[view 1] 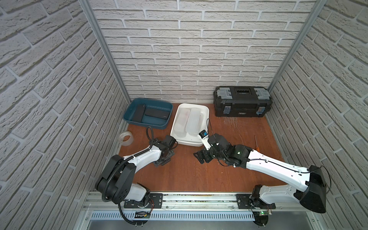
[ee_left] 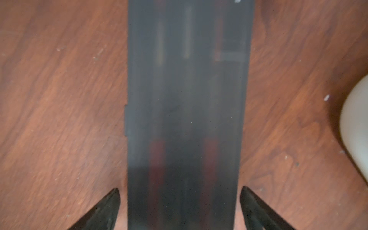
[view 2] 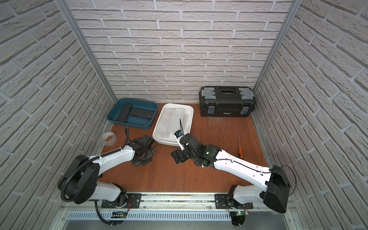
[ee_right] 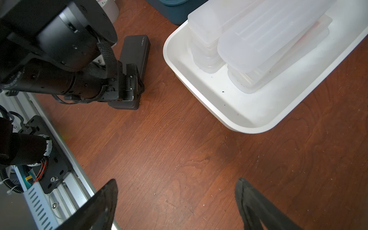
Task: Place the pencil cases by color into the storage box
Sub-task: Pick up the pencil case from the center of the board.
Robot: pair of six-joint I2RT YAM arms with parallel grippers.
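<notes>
A matte black pencil case (ee_left: 185,109) lies flat on the wooden table, and my left gripper (ee_left: 180,188) stands open astride its near end, one fingertip at each long edge. The right wrist view shows that black pencil case (ee_right: 135,53) under the left gripper (ee_right: 130,85). In both top views the left gripper (view 1: 163,158) points down at the table. My right gripper (ee_right: 177,179) is open over bare wood, with nothing in it. The blue storage box (view 1: 146,123) holds two black cases (view 1: 157,114). The white storage box (view 1: 188,143) holds stacked frosted white cases (view 1: 193,121).
A black toolbox (view 1: 242,101) stands at the back right. A clear tape roll (view 1: 126,138) sits by the left wall. An orange-handled screwdriver (view 1: 256,145) lies behind my right arm. Brick-patterned walls close three sides, and a metal rail (view 1: 199,201) runs along the front.
</notes>
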